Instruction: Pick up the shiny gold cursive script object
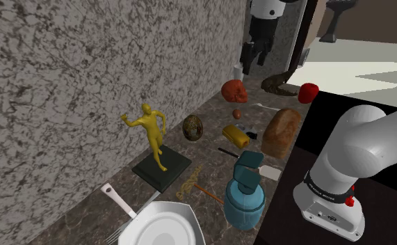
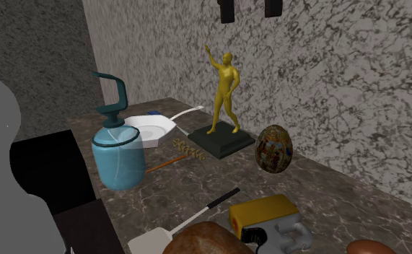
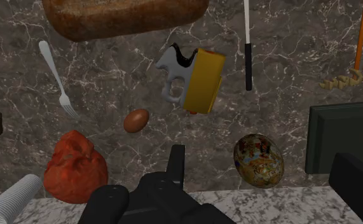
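Note:
The gold cursive script object is small and lies flat on the dark marble counter, between the figurine's dark base and the blue dispenser. In the second exterior view the script lies just in front of the white plate. From the wrist, the script lies far off to the side, at the end of a thin orange rod. My gripper hangs high over the far end of the counter, open and empty. Its fingers stand well apart.
A gold figurine on a dark base, a patterned egg, a yellow and grey tool, a bread loaf, a red lump, a blue dispenser and a white plate crowd the counter. A speckled wall backs it.

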### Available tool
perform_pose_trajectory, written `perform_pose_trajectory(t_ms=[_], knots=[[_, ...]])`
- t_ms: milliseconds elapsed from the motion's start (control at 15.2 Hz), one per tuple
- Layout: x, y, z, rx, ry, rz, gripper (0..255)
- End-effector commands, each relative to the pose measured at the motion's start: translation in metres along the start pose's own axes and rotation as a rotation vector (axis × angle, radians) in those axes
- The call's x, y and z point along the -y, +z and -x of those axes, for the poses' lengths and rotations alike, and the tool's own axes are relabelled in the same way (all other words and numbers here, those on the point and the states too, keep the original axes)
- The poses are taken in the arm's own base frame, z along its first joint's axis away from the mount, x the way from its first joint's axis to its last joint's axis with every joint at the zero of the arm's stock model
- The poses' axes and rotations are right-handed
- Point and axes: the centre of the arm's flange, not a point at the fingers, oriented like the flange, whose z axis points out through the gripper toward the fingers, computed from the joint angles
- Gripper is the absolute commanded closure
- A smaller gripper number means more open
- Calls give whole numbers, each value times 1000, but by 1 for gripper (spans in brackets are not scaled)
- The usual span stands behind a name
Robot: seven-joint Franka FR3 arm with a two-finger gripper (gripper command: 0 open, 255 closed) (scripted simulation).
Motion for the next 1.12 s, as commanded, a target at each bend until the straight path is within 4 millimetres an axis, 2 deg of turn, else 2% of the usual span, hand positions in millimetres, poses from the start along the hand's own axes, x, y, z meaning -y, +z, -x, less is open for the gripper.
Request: perform_pose_trajectory(t_ms=[0, 528, 1056], knots=[[0, 0, 0, 0, 0, 0, 0], [86, 70, 21, -12, 151, 59, 0], [170, 145, 28, -25, 303, 119, 0]])
